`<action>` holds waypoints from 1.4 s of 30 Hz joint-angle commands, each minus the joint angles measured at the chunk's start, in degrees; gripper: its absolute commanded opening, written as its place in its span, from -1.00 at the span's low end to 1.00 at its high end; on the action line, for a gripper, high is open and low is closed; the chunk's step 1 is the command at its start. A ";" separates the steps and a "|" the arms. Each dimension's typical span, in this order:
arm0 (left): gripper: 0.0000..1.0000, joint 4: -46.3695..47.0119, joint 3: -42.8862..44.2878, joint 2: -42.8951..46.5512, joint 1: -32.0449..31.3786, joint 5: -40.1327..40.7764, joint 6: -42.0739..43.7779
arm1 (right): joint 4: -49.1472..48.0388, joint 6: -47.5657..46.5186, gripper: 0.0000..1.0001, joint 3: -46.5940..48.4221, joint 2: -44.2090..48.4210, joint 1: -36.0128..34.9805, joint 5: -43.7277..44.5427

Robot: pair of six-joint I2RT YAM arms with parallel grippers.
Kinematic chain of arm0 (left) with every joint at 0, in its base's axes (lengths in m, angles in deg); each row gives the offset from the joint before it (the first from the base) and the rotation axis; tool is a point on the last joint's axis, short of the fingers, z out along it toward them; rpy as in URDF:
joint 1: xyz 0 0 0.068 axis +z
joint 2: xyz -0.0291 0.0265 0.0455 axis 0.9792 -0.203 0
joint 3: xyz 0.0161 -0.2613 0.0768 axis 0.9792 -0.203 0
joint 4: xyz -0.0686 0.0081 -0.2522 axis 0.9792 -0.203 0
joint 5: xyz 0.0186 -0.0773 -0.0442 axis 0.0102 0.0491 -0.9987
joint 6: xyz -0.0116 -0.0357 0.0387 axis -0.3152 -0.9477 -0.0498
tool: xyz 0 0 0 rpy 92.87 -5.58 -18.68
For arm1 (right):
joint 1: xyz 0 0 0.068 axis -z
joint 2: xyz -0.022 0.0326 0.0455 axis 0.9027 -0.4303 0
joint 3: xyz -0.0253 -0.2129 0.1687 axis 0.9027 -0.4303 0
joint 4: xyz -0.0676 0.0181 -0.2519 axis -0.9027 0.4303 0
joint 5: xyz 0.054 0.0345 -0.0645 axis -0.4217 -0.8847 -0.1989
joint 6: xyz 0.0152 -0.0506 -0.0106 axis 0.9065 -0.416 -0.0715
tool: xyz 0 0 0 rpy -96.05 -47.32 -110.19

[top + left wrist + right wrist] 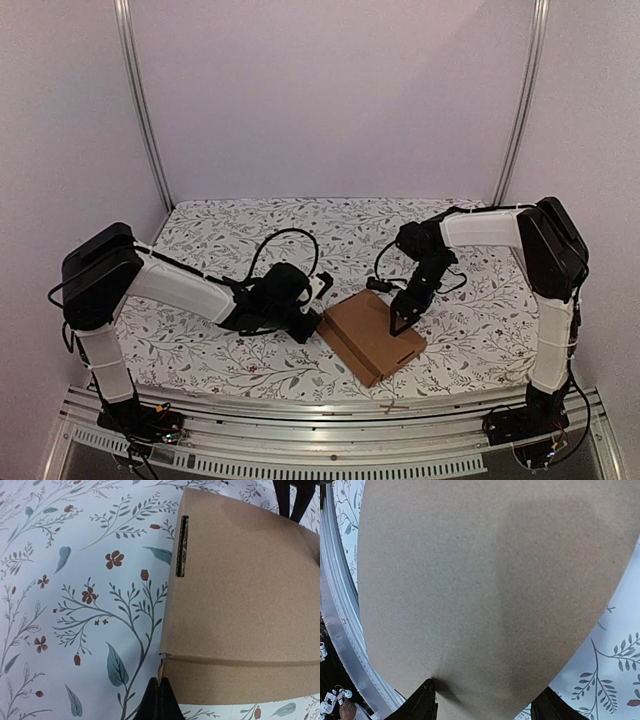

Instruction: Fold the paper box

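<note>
The paper box is a thin flat brown cardboard box lying on the floral cloth near the front edge. It fills the right wrist view, and in the left wrist view a slot shows near its left edge. My left gripper is shut, its tips together right at the box's near-left corner edge. Whether they pinch the thin flap edge I cannot tell. My right gripper stands open over the box top, one finger touching the cardboard.
A floral cloth covers the table. A metal rail runs along the front edge, close under the box; it also shows in the right wrist view. Two upright poles stand at the back corners.
</note>
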 commanded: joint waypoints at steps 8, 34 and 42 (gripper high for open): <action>-1.00 -6.65 5.29 -2.49 0.04 -0.72 2.61 | -0.75 0.50 0.21 1.87 -3.21 -2.14 0.73; -1.00 -4.64 4.20 -2.64 -3.93 8.58 6.00 | -0.40 2.80 0.19 2.83 -6.97 -2.95 1.94; -1.00 -4.08 4.36 -1.90 -5.33 11.30 7.91 | 0.01 2.66 0.19 3.09 -7.57 -2.96 1.12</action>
